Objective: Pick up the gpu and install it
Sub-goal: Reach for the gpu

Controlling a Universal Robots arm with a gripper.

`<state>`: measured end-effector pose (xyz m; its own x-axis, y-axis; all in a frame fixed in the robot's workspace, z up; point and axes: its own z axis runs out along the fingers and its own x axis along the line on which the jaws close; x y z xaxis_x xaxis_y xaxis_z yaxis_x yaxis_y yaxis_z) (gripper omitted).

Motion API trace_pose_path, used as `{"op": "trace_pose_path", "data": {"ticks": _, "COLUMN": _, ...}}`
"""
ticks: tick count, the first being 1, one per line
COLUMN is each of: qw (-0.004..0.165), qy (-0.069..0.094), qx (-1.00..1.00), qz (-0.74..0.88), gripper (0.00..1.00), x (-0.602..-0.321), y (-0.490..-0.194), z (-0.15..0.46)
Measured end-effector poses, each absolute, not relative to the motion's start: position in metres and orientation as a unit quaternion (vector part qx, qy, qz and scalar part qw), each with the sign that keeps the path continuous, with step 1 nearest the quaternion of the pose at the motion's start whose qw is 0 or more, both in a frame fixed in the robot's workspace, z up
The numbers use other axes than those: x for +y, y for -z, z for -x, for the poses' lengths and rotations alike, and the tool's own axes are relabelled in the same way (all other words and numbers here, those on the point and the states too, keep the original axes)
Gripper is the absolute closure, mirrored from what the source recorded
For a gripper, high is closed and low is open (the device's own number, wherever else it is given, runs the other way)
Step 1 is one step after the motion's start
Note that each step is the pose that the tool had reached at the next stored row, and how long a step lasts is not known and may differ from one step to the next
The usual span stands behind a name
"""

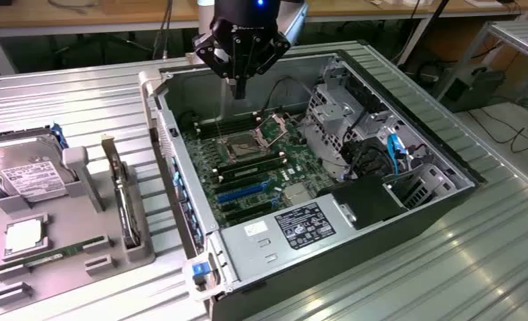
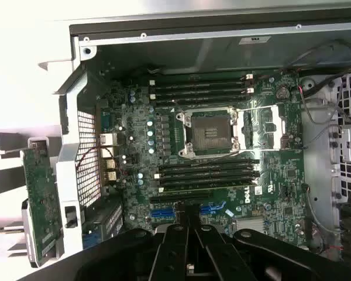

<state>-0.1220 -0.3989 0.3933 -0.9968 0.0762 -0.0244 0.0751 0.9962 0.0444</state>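
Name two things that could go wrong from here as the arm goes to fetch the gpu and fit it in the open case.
1. The gripper hangs shut and empty above the bare CPU socket; a careless move downward could strike it.
2. The gpu stands on edge in a narrow slot of the grey tray, beside the case wall; an off-centre grasp might tip it or jam it.
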Motion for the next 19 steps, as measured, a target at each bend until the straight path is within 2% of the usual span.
{"op": "trace_pose_path", "data": {"ticks": 19, "qw": 0.013, "qy": -0.022, "qx": 0.999, "qz": -0.038, "gripper": 0.89, "x": -0.4019, "y": -0.3933, "z": 0.1310}}
